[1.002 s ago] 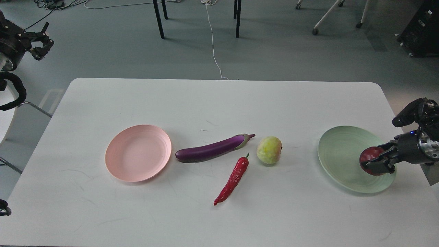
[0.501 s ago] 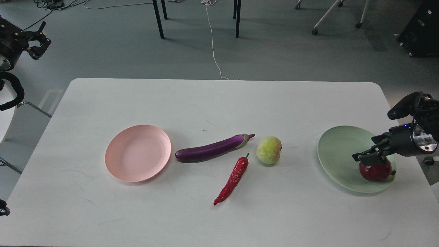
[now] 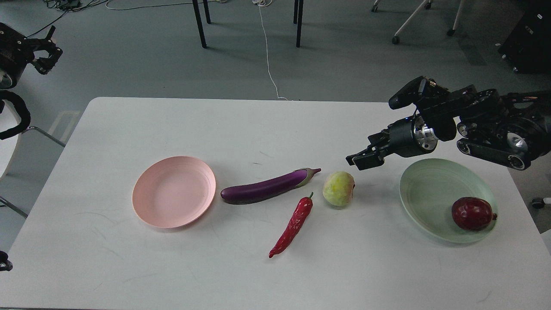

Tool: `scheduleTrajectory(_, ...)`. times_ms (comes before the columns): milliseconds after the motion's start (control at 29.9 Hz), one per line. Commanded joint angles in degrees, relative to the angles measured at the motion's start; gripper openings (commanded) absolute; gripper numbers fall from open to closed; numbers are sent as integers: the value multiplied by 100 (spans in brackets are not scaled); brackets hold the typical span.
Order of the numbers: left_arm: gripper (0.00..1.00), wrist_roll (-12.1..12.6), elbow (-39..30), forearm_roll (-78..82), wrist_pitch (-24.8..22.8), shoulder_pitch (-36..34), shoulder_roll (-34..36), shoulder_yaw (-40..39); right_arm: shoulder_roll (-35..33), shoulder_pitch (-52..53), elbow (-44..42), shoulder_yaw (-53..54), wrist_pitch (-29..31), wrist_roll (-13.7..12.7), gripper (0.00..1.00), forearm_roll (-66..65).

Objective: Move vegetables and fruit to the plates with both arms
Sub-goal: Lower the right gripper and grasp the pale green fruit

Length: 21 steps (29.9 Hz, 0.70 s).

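Note:
The dark red pomegranate (image 3: 472, 213) lies in the pale green plate (image 3: 424, 189) at the right. The pale pink plate (image 3: 172, 191) is empty at the left. Between the plates lie the purple eggplant (image 3: 267, 188), the red chili pepper (image 3: 295, 224) and the round yellow-green fruit (image 3: 338, 194). My right gripper (image 3: 360, 159) is open and empty, hovering above the table just up and right of the yellow-green fruit. My left gripper (image 3: 49, 49) is open and empty, high up off the table's far left corner.
The white table (image 3: 275, 125) has rounded corners. Beyond its far edge are the grey floor, black table legs (image 3: 199, 23), a white cable (image 3: 267, 51) and chair wheels. My right arm (image 3: 495, 125) reaches over the green plate's far side.
My right gripper let go of the pomegranate onto the green plate, then rose and swung left to near the yellow-green fruit. The left gripper drifted slightly left.

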Motion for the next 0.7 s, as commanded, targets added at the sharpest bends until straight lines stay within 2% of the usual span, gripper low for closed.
scheduleTrajectory(0, 98, 0, 0, 1, 0, 0, 6, 1, 211, -114, -7, -3, 0, 1, 95, 106)
scheduleTrajectory(468, 98, -79, 0, 10, 0, 44, -55, 45, 545, -298, 10, -29, -9, 1, 94, 168)
scheduleTrajectory(668, 98, -88, 0, 10, 0, 52, -46, 45, 844, -290, -235, -398, -44, 1, 93, 185)
